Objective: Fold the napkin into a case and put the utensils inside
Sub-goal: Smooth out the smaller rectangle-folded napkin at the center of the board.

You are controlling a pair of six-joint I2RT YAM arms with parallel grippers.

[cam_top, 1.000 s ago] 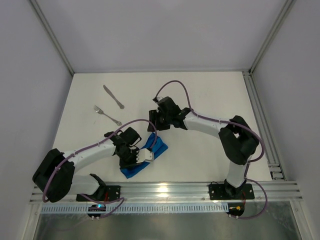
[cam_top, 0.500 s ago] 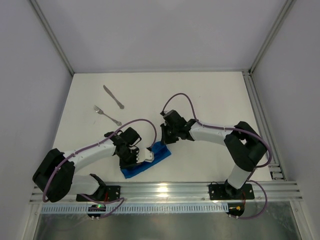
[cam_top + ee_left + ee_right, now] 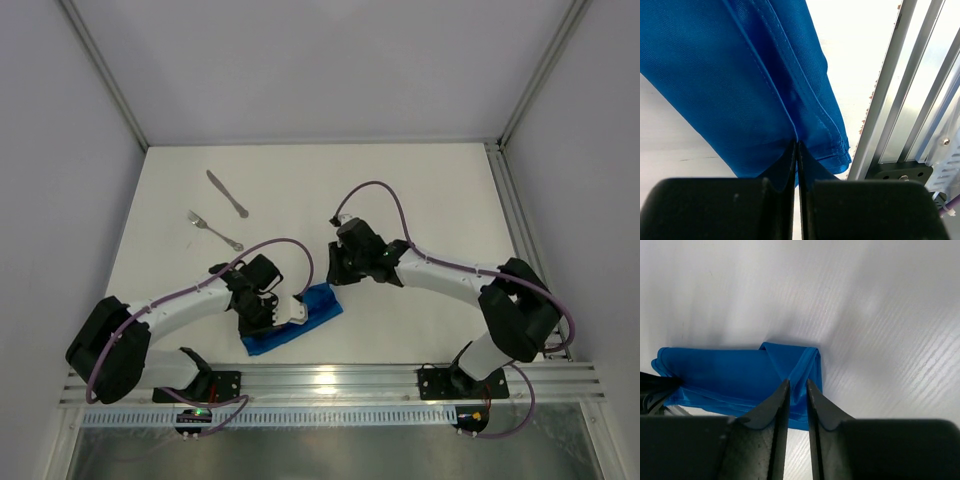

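Note:
The blue napkin point(image 3: 268, 340) lies folded as a narrow oblong near the table's front edge. My left gripper point(image 3: 292, 311) is near its left end, shut on a pinched fold of the cloth point(image 3: 740, 75), as the left wrist view shows at my gripper point(image 3: 796, 144). My right gripper point(image 3: 335, 281) is at the napkin's far right end. Its jaws stand a narrow gap apart over the folded end point(image 3: 730, 375), and my gripper point(image 3: 797, 383) holds nothing. The silver knife point(image 3: 228, 193) and fork point(image 3: 214, 230) lie on the table at the back left, away from both grippers.
An aluminium rail point(image 3: 330, 380) runs along the table's near edge, close to the napkin, and shows in the left wrist view point(image 3: 890, 100). Another rail point(image 3: 520, 240) runs along the right side. Grey walls enclose the table.
My right gripper has come toward the front and down to the napkin's right end. The napkin's right end has shifted slightly. My left gripper has stayed put, shut on the cloth.

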